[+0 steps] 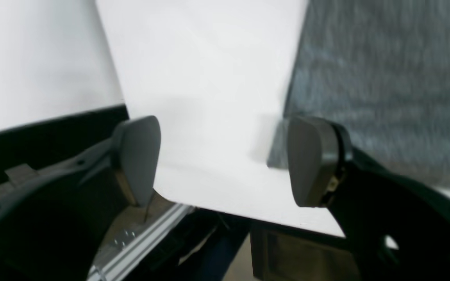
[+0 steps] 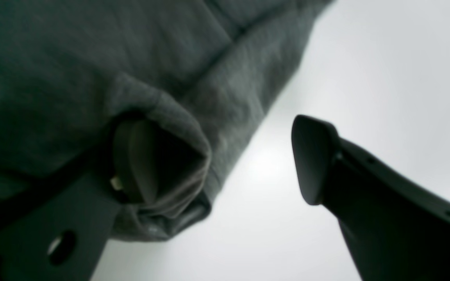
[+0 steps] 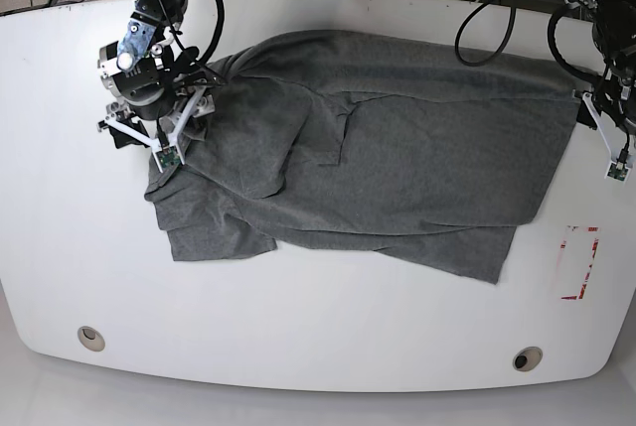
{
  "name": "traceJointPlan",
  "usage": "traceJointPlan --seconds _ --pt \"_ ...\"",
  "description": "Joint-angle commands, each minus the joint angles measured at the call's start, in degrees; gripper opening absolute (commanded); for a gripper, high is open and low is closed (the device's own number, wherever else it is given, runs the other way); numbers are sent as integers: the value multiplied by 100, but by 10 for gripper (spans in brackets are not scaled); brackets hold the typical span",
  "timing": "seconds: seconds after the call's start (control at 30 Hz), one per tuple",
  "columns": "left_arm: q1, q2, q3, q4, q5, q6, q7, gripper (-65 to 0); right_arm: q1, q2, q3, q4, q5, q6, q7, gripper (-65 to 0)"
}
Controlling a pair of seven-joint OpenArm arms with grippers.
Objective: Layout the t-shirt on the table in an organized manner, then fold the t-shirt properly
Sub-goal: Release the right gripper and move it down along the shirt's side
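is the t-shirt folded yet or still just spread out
Not folded. The t-shirt lies spread but rumpled across the table, with creases and one sleeve bunched at its edge.

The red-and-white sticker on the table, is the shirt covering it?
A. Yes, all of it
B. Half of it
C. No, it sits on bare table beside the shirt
C: the sticker lies uncovered on the white table, with a gap between it and the nearest edge of the shirt.
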Motion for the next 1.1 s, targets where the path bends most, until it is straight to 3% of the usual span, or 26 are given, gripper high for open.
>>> traceJointPlan --seconds 0.0,0.2,0.4,0.77,1.07 --pt "-52 -97 -24 87 17 -3 -25 -172 52 128 -162 19 2 -12 42 -162" --pt "-52 -97 -24 96 17 -3 -25 -172 -317 471 -391 45 -60 -12 -318 -162" --pt "-52 -97 -24 87 17 -3 -25 -172 -889 647 -391 107 -78 -12 -336 -162" --pt "-52 -88 64 79 17 -3 -25 -172 -528 752 -373 107 -95 -12 -468 -162" --pt "-193 -88 152 79 44 -3 -130 -172 -502 1148 -373 107 -1080 -12 -459 -162"
